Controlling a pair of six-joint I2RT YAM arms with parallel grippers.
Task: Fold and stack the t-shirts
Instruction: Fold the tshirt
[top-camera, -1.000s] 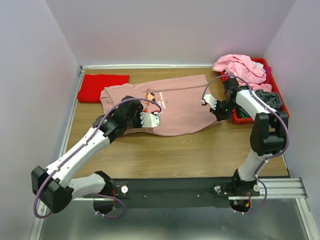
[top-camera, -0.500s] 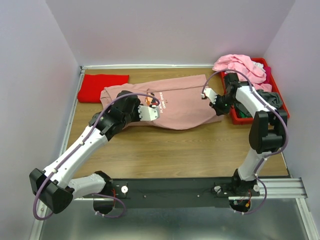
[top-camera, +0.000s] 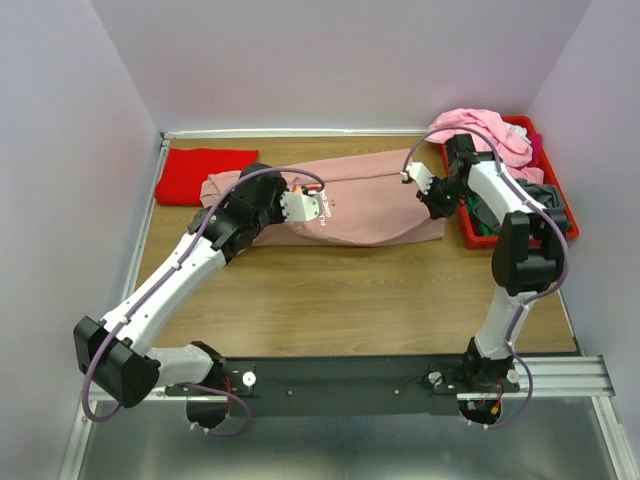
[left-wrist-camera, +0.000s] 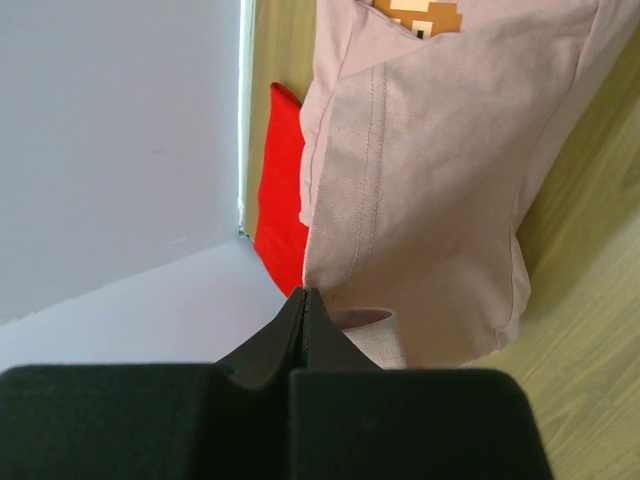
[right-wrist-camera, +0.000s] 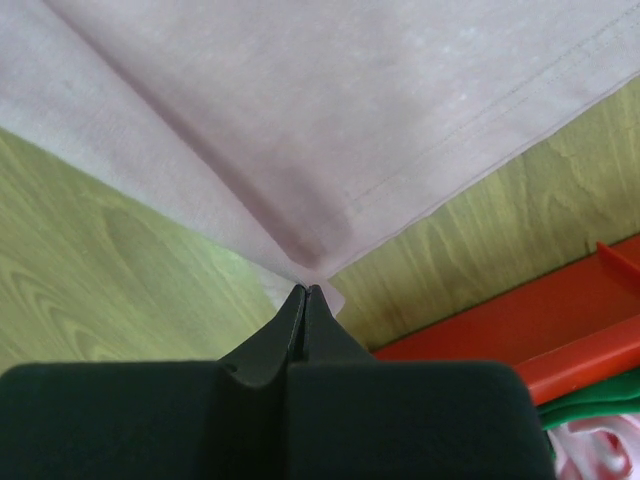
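The dusty-pink t-shirt (top-camera: 365, 205) lies on the far half of the surface (top-camera: 350, 290). Its long axis runs left to right, from the folded red t-shirt (top-camera: 205, 175) at the far left toward the red bin (top-camera: 482, 238) at the right. Both pincers sit on the shirt, one toward each end, so each arm handles the end nearer to it.

The left pincer (top-camera: 308, 207) is over the left chest area beside the print (top-camera: 322, 200). Its wrist camera shows the fingertips (left-wrist-camera: 305, 300) pressed together on a hemmed edge of pink cloth (left-wrist-camera: 430, 180), with the red shirt (left-wrist-camera: 275, 190) just beyond. The right pincer (top-camera: 410, 178) is near the right end, just short of the bin. Its fingertips (right-wrist-camera: 305, 292) are likewise clamped, on a corner where two pink layers (right-wrist-camera: 300, 90) meet.

The shirt's uncovered far edge lies beyond both pincers, away from the arm bases. As I judge it, the coming move turns on carrying the held edge straight back along the short axis while the two grips stay level with the long axis.

The left arm reaches out in a long diagonal from its base, with the wrist turned to the right. The right arm has its elbow high beside the bin, and its forearm angles back and to the left.

The overhead view is too coarse to show whether the held layer is clear of the cloth beneath. It appears well raised at the left pincer.
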